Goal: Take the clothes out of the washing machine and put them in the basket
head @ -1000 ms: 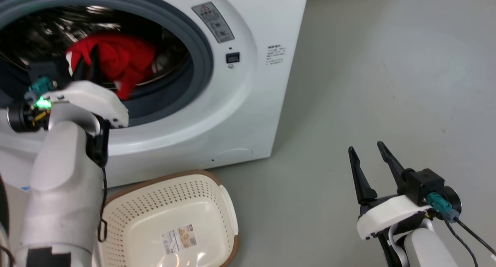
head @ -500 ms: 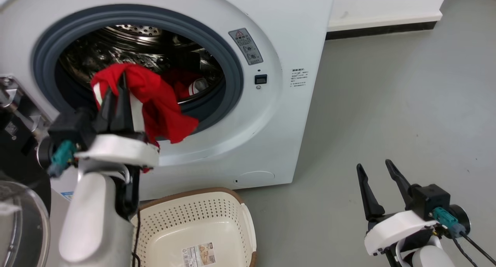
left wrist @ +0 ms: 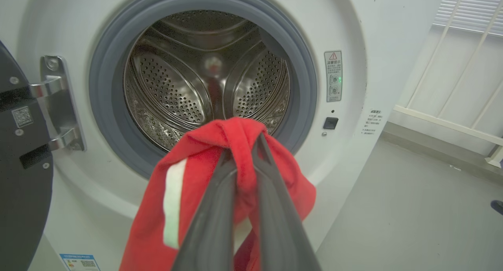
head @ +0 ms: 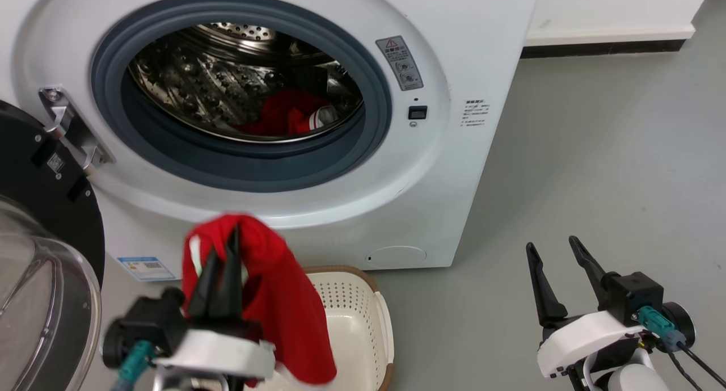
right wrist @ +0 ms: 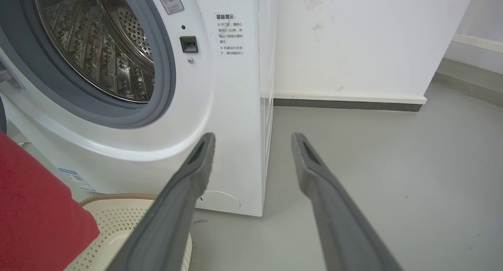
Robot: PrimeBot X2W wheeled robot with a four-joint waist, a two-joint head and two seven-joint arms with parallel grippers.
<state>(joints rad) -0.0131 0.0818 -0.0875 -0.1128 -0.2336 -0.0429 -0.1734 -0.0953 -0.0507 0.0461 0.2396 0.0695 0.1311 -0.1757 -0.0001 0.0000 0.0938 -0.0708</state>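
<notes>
My left gripper (head: 224, 249) is shut on a bright red garment with white trim (head: 283, 306), held outside the washing machine (head: 454, 152) and hanging over the cream basket (head: 371, 317) on the floor. In the left wrist view the same clothes (left wrist: 204, 153) drape over my closed gripper (left wrist: 243, 149) in front of the open drum. More red fabric (head: 286, 116) lies at the bottom of the steel drum. My right gripper (head: 556, 255) stands open over the floor at the lower right, holding nothing; its spread fingers (right wrist: 200, 161) point past the washer's corner.
The washer's black-rimmed glass door (head: 39, 277) is swung open at the far left, close to my left arm. Grey floor (head: 595, 152) stretches to the right of the machine, up to a white wall with a dark skirting (head: 601, 47).
My left gripper has drawn the red garment out of the drum and down, to above the basket. The head camera has shifted as well. The right gripper stays open in place.
</notes>
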